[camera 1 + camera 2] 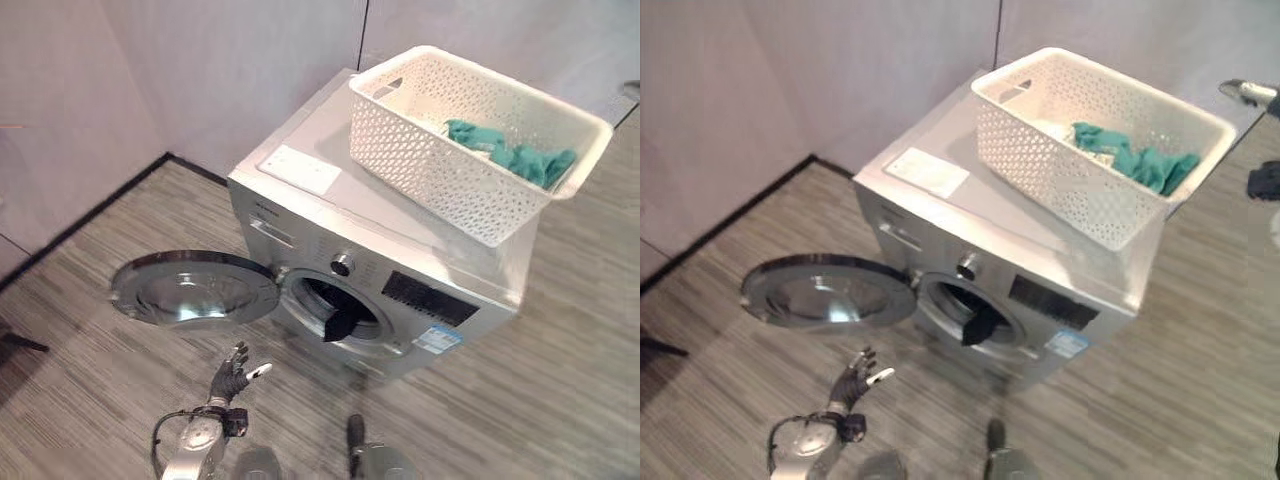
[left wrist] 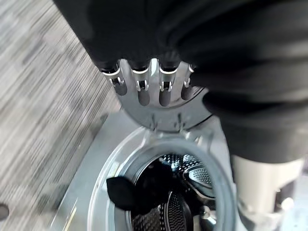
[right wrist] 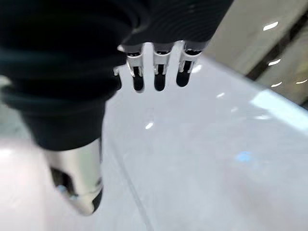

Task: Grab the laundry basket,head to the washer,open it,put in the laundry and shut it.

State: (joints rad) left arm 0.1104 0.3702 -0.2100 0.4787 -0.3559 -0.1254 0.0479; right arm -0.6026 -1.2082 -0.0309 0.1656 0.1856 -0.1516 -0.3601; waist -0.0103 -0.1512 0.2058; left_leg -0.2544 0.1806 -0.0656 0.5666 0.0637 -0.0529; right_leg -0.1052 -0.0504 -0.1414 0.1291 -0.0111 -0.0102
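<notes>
The silver washer [image 1: 300, 235] stands near the wall with its round door [image 1: 195, 288] swung fully open to the left. A dark cloth [image 1: 340, 322] hangs over the lip of the drum opening, and the left wrist view shows this dark cloth [image 2: 126, 192] close up. On top of the washer sits the white lattice basket [image 1: 420, 150], with teal laundry [image 1: 520, 160] in its right end. My left hand [image 1: 230, 378] hovers open in front of the washer, below the door, holding nothing. My right hand [image 1: 1262, 180] is at the far right beside the basket, its fingers [image 3: 137, 79] straight and empty.
A flat white panel [image 1: 300, 168] lies on the washer's top, left of the basket. Pale walls with a black baseboard [image 1: 90, 215] run close behind and to the left. Grey wood-look floor [image 1: 90, 330] spreads in front and on both sides.
</notes>
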